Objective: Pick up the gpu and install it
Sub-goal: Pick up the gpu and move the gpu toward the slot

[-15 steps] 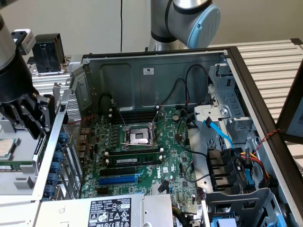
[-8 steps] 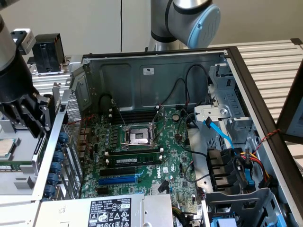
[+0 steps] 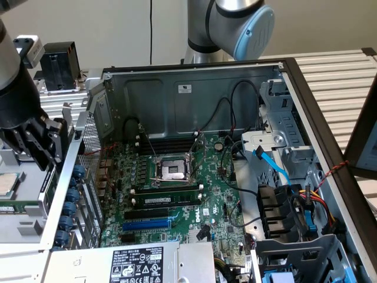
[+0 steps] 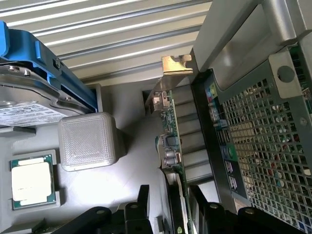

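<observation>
1. A plain pale wall closes the back of the scene, and a thin black cable hangs straight down it.
2. The bench is pale metal, ribbed in long parallel lines.
3. A dark flat panel stands tilted at the exterior view's right edge, above the bench.
4. The light is even and soft, with a mild sheen along the ribs.

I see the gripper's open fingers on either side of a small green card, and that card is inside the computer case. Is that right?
Not quite: the card is outside the case. The wrist view shows the gpu edge-on beside the case's perforated outer wall, with the open fingers of the gripper on either side of it.
</observation>
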{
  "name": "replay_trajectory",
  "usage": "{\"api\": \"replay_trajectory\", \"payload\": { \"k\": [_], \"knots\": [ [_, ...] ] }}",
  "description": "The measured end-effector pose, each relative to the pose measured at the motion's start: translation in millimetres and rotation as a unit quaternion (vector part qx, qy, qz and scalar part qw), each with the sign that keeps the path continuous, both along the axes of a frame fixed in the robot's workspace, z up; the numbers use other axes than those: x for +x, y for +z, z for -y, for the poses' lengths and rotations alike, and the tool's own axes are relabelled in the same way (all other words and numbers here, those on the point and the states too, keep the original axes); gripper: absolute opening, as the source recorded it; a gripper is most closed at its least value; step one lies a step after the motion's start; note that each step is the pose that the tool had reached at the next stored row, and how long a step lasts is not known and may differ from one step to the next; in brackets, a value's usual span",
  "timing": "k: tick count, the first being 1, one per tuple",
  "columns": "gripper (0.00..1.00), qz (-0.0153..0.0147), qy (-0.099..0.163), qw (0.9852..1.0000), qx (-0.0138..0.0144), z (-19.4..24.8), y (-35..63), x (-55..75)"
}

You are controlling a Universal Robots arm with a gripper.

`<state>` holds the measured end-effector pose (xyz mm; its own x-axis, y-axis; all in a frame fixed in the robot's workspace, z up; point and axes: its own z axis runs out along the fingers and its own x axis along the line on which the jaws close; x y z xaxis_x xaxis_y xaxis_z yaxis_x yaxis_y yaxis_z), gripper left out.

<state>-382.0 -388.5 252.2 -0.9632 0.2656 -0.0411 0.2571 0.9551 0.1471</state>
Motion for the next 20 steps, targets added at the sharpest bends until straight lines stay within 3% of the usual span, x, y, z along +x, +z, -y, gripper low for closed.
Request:
{"api": "replay_trajectory", "payload": {
  "k": [3,15,17,20],
  "knots": [
    [0.45,-0.0036,-0.001,1.0000,-0.0001,0.0,-2.2,0.1],
    [0.45,-0.0044,-0.004,1.0000,0.0000,0.0,-6.4,3.1],
    [0.45,-0.0076,-0.006,1.0000,0.0001,0.0,-6.7,3.4],
    [0.45,-0.0151,-0.008,0.9999,0.0000,-0.2,-7.6,3.5]
  ]
}}
